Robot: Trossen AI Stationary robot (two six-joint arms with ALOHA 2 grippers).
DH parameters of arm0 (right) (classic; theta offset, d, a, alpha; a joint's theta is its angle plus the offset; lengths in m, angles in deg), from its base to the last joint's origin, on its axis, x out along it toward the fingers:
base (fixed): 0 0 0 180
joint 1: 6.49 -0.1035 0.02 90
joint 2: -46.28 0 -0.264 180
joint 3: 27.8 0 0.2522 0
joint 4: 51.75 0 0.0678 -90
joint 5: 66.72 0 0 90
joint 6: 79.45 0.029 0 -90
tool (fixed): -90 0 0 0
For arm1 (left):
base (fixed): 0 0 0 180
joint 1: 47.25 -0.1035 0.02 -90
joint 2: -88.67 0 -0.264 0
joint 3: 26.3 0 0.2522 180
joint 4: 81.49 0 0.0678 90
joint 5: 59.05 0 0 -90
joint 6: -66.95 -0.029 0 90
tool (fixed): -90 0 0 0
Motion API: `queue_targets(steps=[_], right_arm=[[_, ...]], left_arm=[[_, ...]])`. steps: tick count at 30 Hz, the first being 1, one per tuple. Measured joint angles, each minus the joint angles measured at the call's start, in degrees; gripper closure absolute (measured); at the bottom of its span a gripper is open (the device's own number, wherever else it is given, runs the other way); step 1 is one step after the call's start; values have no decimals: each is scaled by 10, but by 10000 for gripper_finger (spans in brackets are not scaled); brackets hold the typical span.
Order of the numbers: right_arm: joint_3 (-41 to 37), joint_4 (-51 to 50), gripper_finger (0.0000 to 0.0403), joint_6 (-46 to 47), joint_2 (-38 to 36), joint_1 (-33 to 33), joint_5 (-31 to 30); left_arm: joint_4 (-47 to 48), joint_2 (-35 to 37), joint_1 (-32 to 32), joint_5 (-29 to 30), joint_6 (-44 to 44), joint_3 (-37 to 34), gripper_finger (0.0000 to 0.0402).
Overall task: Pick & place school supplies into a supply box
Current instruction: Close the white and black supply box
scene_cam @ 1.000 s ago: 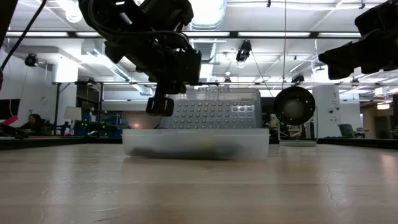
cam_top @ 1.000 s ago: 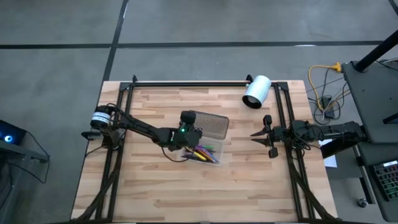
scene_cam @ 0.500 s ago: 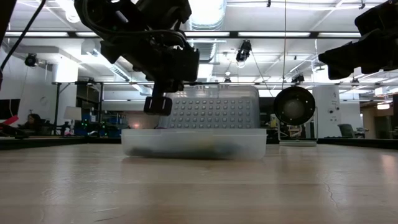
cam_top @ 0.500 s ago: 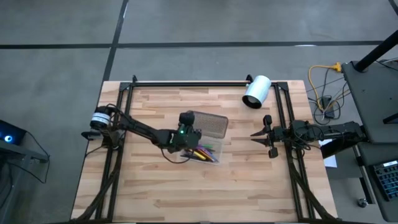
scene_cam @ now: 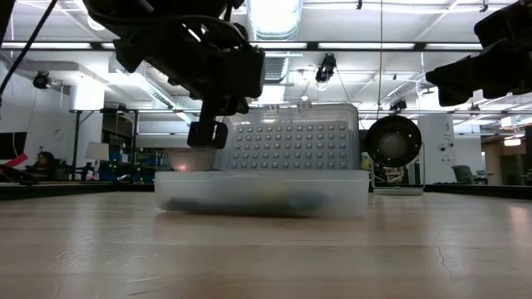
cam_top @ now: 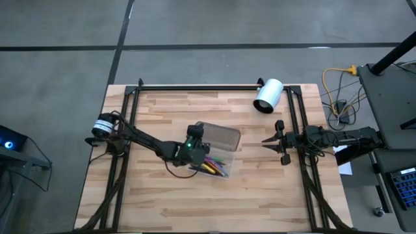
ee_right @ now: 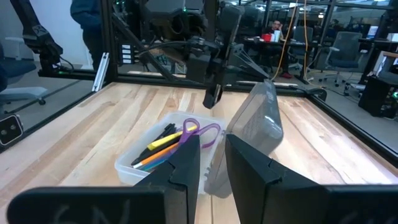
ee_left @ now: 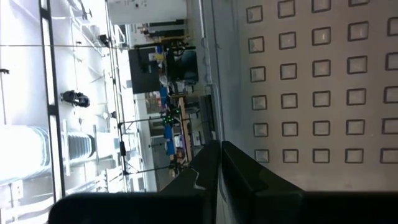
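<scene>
The supply box [cam_top: 216, 162] stands near the middle of the wooden tabletop [cam_top: 162, 201], and everything here is placed relative to it. Its clear tray holds the school supplies: a yellow pencil [ee_right: 163, 142], an orange one [ee_right: 157, 159], a dark pen [ee_right: 163, 132] and the purple-handled scissors [ee_right: 200, 132], all lying inside. The dotted translucent lid [scene_cam: 291, 147] stands raised along the far side of the box, tilted away from the tray.

The left tool [scene_cam: 208, 134] is at the left end of the box, close to the lid's edge and above the tray's rim. Its two fingers [ee_left: 233, 171] are pressed together; whether they touch the lid I cannot tell.

The right tool [cam_top: 272, 141] waits well to the right of the box, above the tabletop, pointing toward it. Its fingers [ee_right: 186, 165] stand a little apart and hold nothing.

A white cylinder [cam_top: 268, 95] lies behind the box to the right, near the far edge of the tabletop.
</scene>
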Motion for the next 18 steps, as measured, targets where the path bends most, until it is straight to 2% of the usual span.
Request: queue_targets(steps=[18], right_arm=[[0, 0, 335, 0, 0, 0, 0]], left_arm=[[1, 33, 19, 12, -5, 0, 401]])
